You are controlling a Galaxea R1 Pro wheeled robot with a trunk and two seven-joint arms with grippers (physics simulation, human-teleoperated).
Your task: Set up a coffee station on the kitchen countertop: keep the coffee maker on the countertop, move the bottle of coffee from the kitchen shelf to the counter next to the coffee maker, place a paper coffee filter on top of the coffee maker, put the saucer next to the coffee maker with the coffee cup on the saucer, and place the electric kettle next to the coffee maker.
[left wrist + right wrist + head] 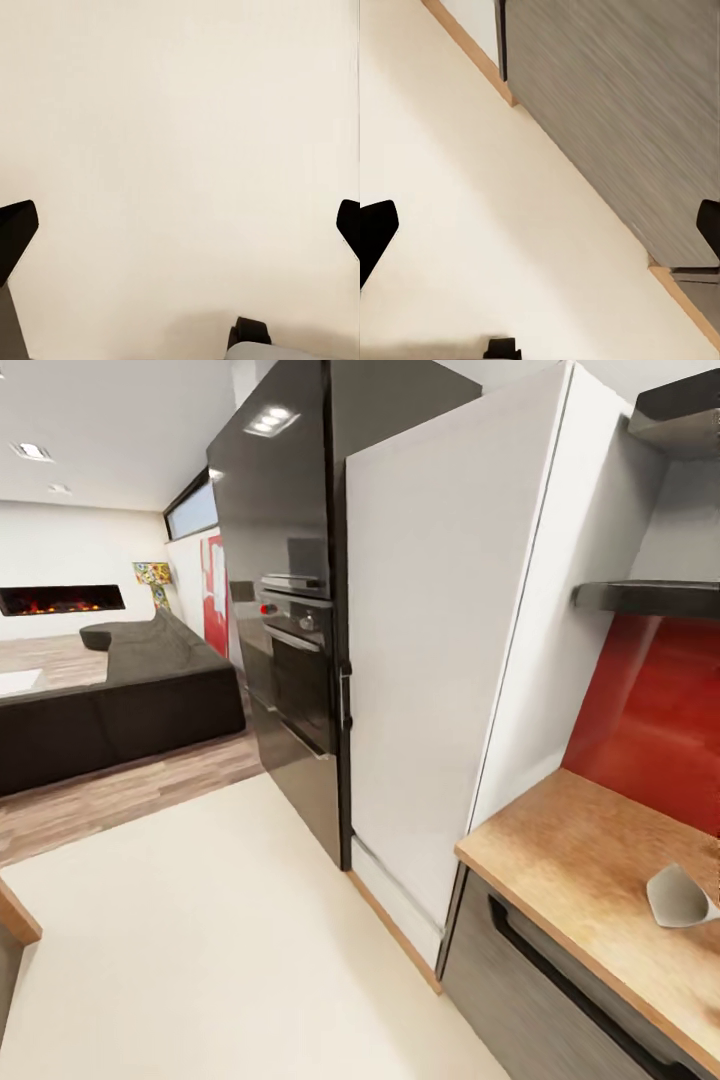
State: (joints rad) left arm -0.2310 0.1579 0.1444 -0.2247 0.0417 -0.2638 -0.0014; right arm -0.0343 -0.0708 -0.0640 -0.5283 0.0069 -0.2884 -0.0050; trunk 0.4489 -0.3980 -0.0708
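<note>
We see the kitchen countertop (570,860) at the head view's lower right, wood-toned over grey cabinet fronts (520,1000), with a pale folded paper coffee filter (680,898) lying on it below a red backsplash (655,725). No writing is readable. Our left gripper (180,229) and right gripper (540,232) hang spread apart, empty, over the cream floor (200,950).

The bench (560,860) is finished in a speckled orange-brown wood tone over streaked grey cabinet fronts (520,1000). A glossy red backsplash (655,720) is seen behind it. The floor (220,960) is rendered plain cream. The oven column (290,660) is glossy black, the tall cabinet (430,660) white, the sofa (120,700) dark charcoal.
</note>
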